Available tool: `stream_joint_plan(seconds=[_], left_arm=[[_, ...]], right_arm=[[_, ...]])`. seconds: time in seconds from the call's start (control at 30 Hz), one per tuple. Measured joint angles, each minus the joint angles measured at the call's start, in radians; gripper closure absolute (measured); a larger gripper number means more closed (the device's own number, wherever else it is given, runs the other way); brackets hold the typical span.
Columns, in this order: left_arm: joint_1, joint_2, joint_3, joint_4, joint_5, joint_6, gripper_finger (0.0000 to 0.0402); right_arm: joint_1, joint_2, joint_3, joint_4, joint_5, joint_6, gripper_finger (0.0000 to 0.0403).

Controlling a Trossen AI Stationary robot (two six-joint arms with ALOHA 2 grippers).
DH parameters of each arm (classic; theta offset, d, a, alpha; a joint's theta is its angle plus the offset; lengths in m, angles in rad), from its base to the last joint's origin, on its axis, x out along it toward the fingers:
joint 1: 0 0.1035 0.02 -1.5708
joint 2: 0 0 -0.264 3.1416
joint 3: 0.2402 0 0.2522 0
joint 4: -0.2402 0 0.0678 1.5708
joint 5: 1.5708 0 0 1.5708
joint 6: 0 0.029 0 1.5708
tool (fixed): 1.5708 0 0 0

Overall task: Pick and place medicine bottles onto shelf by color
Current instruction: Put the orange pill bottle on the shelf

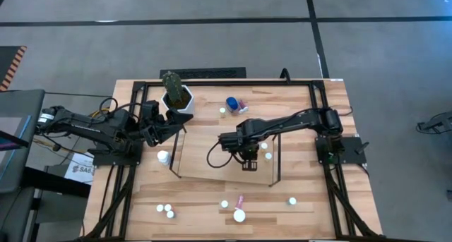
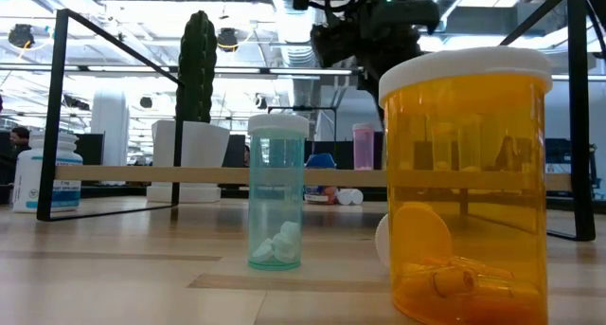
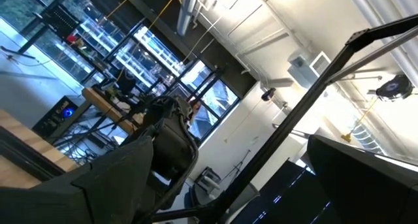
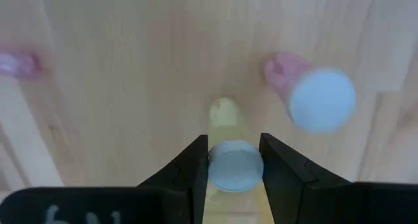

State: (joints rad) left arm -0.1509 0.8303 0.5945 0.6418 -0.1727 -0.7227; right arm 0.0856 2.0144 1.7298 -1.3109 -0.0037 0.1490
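My right gripper [image 4: 234,140] points down over the light-wood shelf [image 1: 212,168] and is shut on a small yellowish medicine bottle [image 4: 224,113] with a white cap. Two pink white-capped bottles [image 4: 319,98] [image 4: 14,64] stand on the shelf beside it. More bottles stand on the table: a blue-capped one [image 1: 232,103] at the back, and white-capped ones [image 1: 163,156] at the left and along the near edge [image 1: 239,215]. My left gripper [image 1: 180,121] is open and raised beside the cactus pot [image 1: 178,101], holding nothing. My right gripper pinches the bottle's white cap [image 4: 235,166] by its sides between its two fingers. The fingers come from above and point down. The yellowish body hangs below the cap toward the shelf board. I cannot tell whether its base rests on the board.
Open dark leg frames stand at the shelf's two short ends. In the low view a big orange bottle [image 2: 464,183] and a teal bottle [image 2: 276,192] stand near the table's front edge. The table's black frame posts [image 2: 52,117] stand at the sides.
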Motion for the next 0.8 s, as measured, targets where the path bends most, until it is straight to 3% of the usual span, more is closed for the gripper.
stream_joint_plan(seconds=[0.5, 0.8], left_arm=[[0.000, 0.000, 0.000, -0.001, 0.000, 0.006, 0.0008], [0.000, 0.000, 0.000, -0.001, -0.017, 0.007, 0.0008]], right_arm=[[-0.038, 0.001, -0.001, -0.004, 0.006, -0.053, 0.0263], [-0.063, 0.002, -0.002, -0.018, 0.009, -0.055, 0.0227]])
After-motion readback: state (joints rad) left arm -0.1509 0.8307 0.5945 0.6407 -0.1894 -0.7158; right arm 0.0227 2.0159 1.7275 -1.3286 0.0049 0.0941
